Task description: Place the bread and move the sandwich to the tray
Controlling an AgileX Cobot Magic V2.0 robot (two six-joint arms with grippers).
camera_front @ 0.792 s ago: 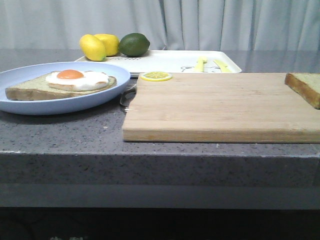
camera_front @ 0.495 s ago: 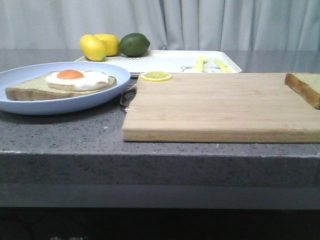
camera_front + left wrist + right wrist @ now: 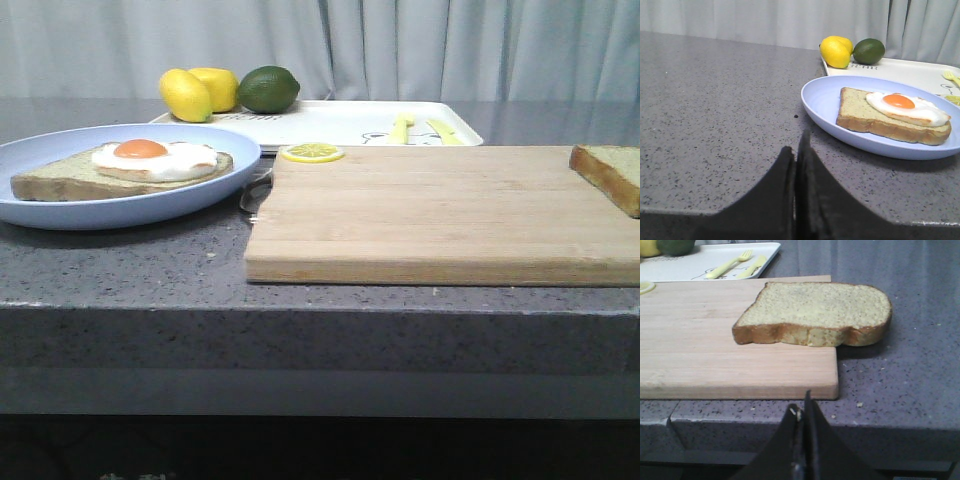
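I compare the front view with the two earlier pictures and I find no change: every thing lies where it was, and no arm has entered this view. I judge that the task is not yet begun.

The landmark is the cutting board (image 3: 445,212). The bread (image 3: 817,313) lies at its right end, one part on the wood and one part hanging over the edge above the table (image 3: 120,265). The sandwich (image 3: 893,114) with its egg rests on the blue plate (image 3: 60,212), just left of the board. The tray (image 3: 350,122) is behind the board, with two lemons (image 3: 198,92) and a lime (image 3: 268,89) at its far left corner.

The left gripper (image 3: 796,155) has its jaws together, holding nothing, low before the plate. The right gripper (image 3: 803,407) also has its jaws together and empty, near the board's front edge.
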